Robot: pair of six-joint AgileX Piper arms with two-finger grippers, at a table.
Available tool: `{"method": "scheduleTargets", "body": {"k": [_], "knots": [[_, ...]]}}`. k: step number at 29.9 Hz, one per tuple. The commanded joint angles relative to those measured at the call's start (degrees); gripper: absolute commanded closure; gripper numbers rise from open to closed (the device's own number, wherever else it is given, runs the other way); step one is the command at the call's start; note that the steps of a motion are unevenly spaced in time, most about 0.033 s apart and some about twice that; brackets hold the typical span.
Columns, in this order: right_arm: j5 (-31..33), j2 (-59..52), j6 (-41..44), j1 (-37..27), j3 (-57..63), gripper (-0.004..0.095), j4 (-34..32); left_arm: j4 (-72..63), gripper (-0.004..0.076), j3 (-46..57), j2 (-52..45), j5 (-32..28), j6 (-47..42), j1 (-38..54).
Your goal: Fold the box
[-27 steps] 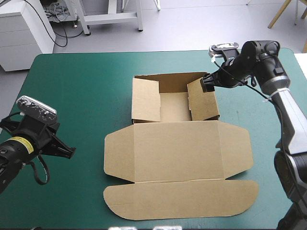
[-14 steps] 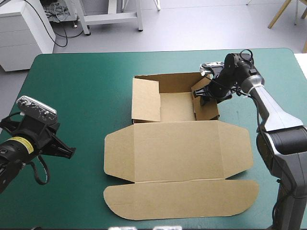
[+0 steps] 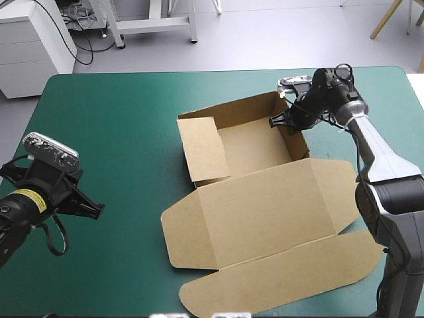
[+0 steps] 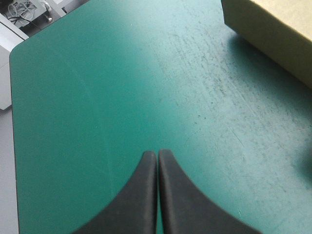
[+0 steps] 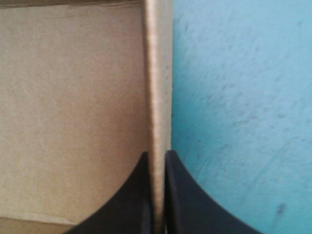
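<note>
From above, I see the box (image 3: pixel 252 142) lying askew on the teal-green cover (image 3: pixel 119 119), right of middle, with its lid (image 3: pixel 265 212) flat toward the near edge. My right gripper (image 3: pixel 281 120) is at the right wall's far end.

Left wrist: the left gripper (image 4: pixel 157 155) hangs pressed together over bare cover, the box well ahead.

Right wrist: the fingers are clamped on the upright wall (image 5: pixel 158 73).

I judge that I'm tucking walls. Next I'd fold this one inward without dragging the box.

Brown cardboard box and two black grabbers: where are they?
Brown board box (image 3: pixel 265 205): high view, flat lid panel.
Right black-fingered gripper (image 5: pixel 157 156): right wrist view, between fingertips.
Left black-fingered gripper (image 4: pixel 157 154): left wrist view, between shut fingertips.
</note>
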Motion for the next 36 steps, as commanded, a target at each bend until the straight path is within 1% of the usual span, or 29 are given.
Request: {"method": "scheduleTargets", "body": {"k": [1,6,13,17,21,27,29,31,33,36], "knots": [[-2.1,-6.62,-0.8,-3.04,-6.06,0.0927,0.13,0.73,0.0734,-1.33,-0.14,-3.27,-0.62,-0.3],[-0.25,-8.64,-1.99,-11.4,-9.89,0.0928,-1.65,0.73,0.0734,-1.33,-0.14,-3.27,-1.19,-0.3],[0.54,-8.7,-2.94,-25.79,-9.08,0.0927,-0.97,0.73,0.0734,-1.33,-0.14,-3.27,-1.19,-0.3],[0.12,-7.51,-2.65,-31.8,-8.78,0.0927,-0.97,0.73,0.0734,-1.33,-0.14,-3.27,-1.19,-0.3],[1.09,-4.76,-2.28,-35.36,-8.78,0.0927,-0.85,0.73,0.0734,-1.33,-0.14,-3.27,-1.19,-0.3],[1.18,-0.79,-1.76,-36.42,-8.78,0.0911,-1.65,0.88,0.0734,-1.33,-0.14,-3.27,-1.19,-0.3],[0.51,-0.15,-1.76,-36.42,-8.78,0.0859,-2.02,0.88,0.0734,-1.33,-0.14,-3.27,-1.19,-0.3],[-0.07,-0.03,-1.76,-36.42,-8.78,0.075,-2.02,0.88,0.0734,-1.33,-0.14,-3.27,-1.32,-0.3],[-0.18,-0.03,-1.76,-36.42,-8.78,0.0587,-2.12,0.88,0.0734,-1.33,-0.14,-3.27,-1.32,-0.3],[-0.05,-0.32,-1.57,-36.42,-9.3,0.0295,-2.63,0.88,0.0734,-1.33,-0.14,-3.27,-1.32,-0.3]]}}
